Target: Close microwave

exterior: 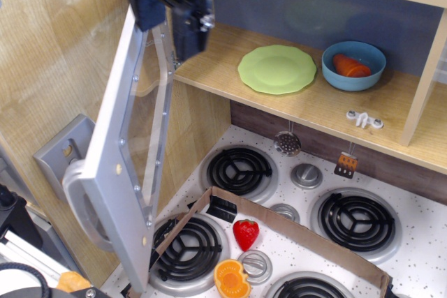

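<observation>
The microwave is a wooden compartment (314, 102) with its grey plastic door (133, 151) swung wide open to the left. The door has a clear window and a thick curved grey handle (80, 204) at its lower left. My dark gripper (167, 22) is at the top left, at the door's upper edge near the hinge side. Its two fingers (187, 36) hang down with a gap between them and hold nothing. Whether it touches the door I cannot tell.
Inside the compartment lie a green plate (277, 68) and a blue bowl (353, 65) with orange food. Below is a toy stove with black burners (241, 170), a strawberry (245, 233), an orange half (231, 278) and a cardboard strip (300, 232).
</observation>
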### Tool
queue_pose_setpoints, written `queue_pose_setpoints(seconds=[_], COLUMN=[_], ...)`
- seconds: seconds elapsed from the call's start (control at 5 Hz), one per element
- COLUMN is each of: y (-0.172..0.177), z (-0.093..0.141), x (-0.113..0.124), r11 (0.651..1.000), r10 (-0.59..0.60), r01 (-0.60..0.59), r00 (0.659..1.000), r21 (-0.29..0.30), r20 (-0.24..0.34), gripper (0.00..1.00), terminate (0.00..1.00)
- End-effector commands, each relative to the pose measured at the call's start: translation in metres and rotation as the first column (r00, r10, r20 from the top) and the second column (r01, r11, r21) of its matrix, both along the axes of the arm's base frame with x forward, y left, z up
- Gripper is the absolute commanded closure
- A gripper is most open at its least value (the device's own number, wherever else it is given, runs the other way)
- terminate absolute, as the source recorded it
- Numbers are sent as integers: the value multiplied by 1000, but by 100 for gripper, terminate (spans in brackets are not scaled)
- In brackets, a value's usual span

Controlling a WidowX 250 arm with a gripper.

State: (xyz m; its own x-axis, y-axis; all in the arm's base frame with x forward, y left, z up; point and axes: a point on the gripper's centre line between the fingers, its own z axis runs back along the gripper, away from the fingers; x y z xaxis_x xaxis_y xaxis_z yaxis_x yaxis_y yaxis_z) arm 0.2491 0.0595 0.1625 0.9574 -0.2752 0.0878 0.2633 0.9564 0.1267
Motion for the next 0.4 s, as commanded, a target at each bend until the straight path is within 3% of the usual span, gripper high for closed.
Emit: queue_pose_setpoints(seconds=[0.0,0.2], y=[11,16], z=[36,40], x=[-16,-26], r11=[995,993], r10=[-35,-38], r01=[35,42], r00=[999,999], r21=[90,110], r20=[-9,-39], gripper=[0,0], terminate=[0,0])
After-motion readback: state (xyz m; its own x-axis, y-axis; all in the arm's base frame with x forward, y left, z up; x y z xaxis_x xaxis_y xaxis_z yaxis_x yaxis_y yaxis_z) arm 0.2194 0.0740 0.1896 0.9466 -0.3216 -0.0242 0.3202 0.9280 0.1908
